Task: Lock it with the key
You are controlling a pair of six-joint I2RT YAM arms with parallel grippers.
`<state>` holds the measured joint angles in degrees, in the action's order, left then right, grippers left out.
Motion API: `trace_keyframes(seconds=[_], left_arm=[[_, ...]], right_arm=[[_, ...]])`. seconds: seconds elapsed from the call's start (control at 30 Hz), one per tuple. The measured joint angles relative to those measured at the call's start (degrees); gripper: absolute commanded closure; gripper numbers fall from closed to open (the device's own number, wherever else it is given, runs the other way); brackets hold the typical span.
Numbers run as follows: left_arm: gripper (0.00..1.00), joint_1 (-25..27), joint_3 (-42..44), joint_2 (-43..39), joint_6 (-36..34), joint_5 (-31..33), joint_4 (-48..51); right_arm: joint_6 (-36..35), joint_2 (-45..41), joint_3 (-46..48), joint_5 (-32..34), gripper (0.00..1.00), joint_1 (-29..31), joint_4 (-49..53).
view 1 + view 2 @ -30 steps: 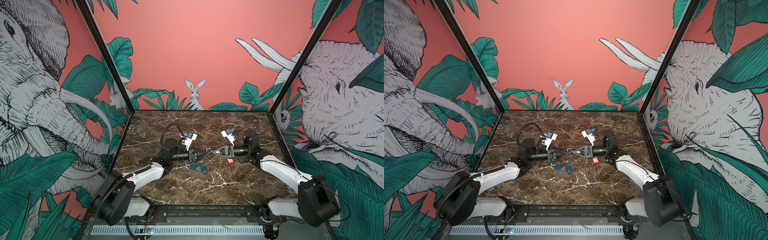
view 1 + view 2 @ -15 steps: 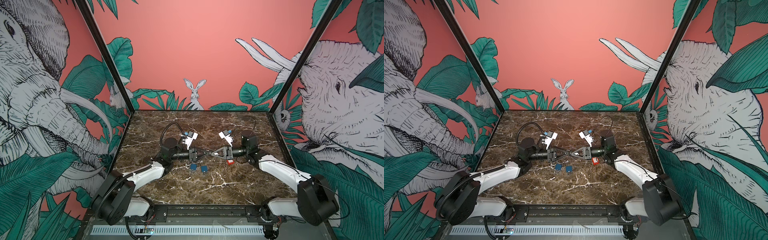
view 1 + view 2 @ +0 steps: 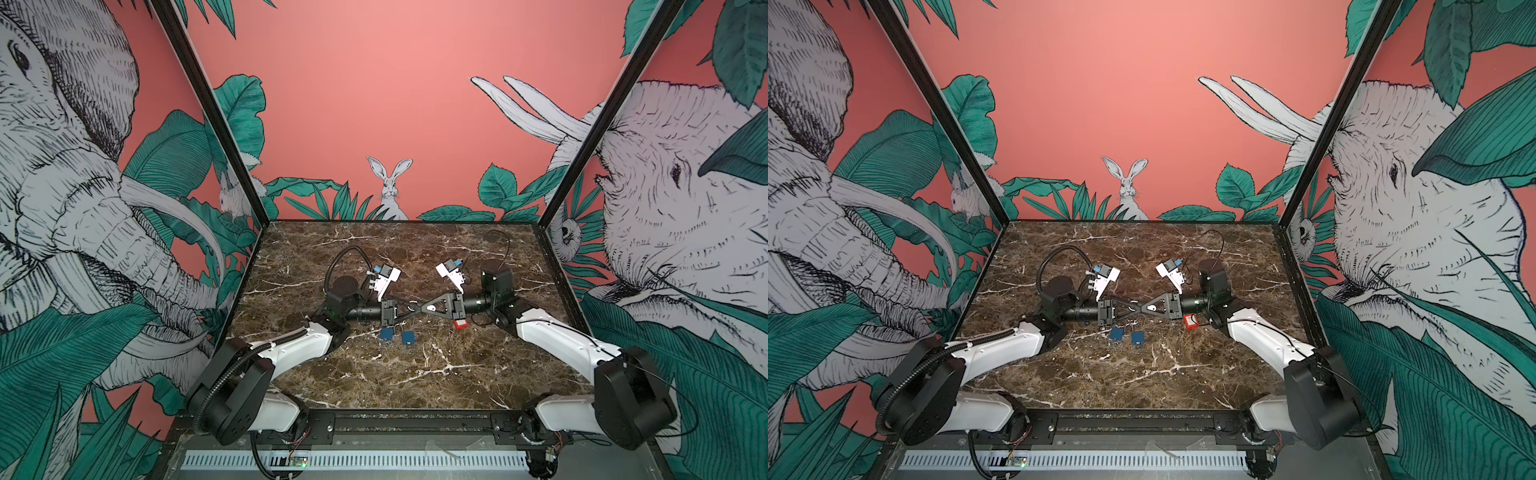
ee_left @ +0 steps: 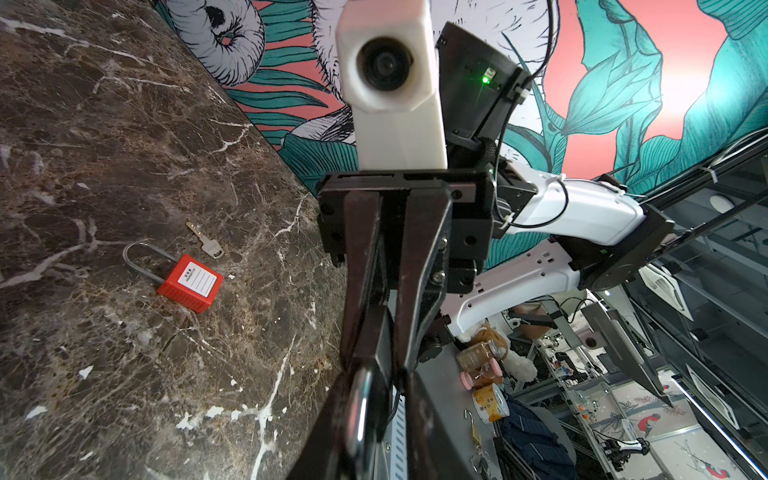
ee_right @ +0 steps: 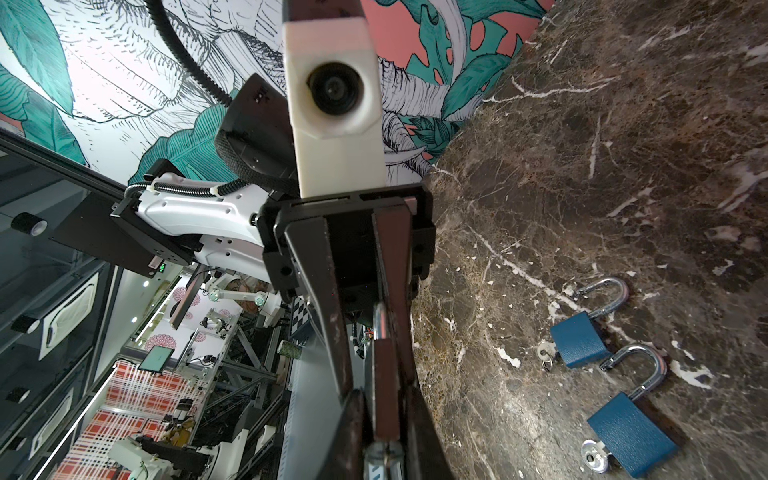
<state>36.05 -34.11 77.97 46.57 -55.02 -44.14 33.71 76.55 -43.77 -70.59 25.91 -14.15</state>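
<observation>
At mid-frame in both top views, above the marbled desk [image 3: 415, 374], the right tool [image 4: 374, 365] is clamped on a dark padlock [image 5: 380, 322]; its silver shackle lies between the fingers of the left tool [image 5: 382, 382], whose closure cannot be told, and a loose key [image 4: 205, 241] lies beside a red padlock [image 3: 460, 324], lower right of the tools.

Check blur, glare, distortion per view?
Both top views: sharp, evenly lit, wide-angle splay of the walls. Left wrist: red padlock sharp, left claw close up blurred, wall glare. Right wrist: blue padlocks sharp, right claw blurred.
</observation>
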Motion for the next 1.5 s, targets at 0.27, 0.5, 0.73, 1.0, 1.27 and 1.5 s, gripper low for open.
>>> trace_keyframes(seconds=[0.27,0.5,0.73,1.0,1.27,1.5], left_arm=[[0.82,-0.1,0.0,0.0,0.0,-0.1,0.1],[0.93,-0.2,0.0,0.0,1.1,-0.4,-0.3],[1.00,-0.1,0.0,0.2,2.3,0.7,-1.7],[1.00,0.0,0.7,2.6,7.1,4.8,-8.4],[1.00,0.2,0.9,2.6,8.2,6.4,-9.4],[1.00,0.2,0.9,2.6,8.5,6.6,-9.7]], right_arm=[[-1.0,-0.1,0.0,-0.7,1.00,-0.1,0.8],[-1.2,-0.2,0.0,-0.8,1.00,-0.2,0.7],[-1.0,-1.3,0.0,2.5,0.82,-0.1,0.7],[3.0,-4.1,1.9,13.1,0.60,-0.8,-2.3],[5.9,-6.8,4.9,15.8,0.64,-2.1,-5.7],[8.4,-6.9,6.1,15.1,0.70,-2.3,-9.7]])
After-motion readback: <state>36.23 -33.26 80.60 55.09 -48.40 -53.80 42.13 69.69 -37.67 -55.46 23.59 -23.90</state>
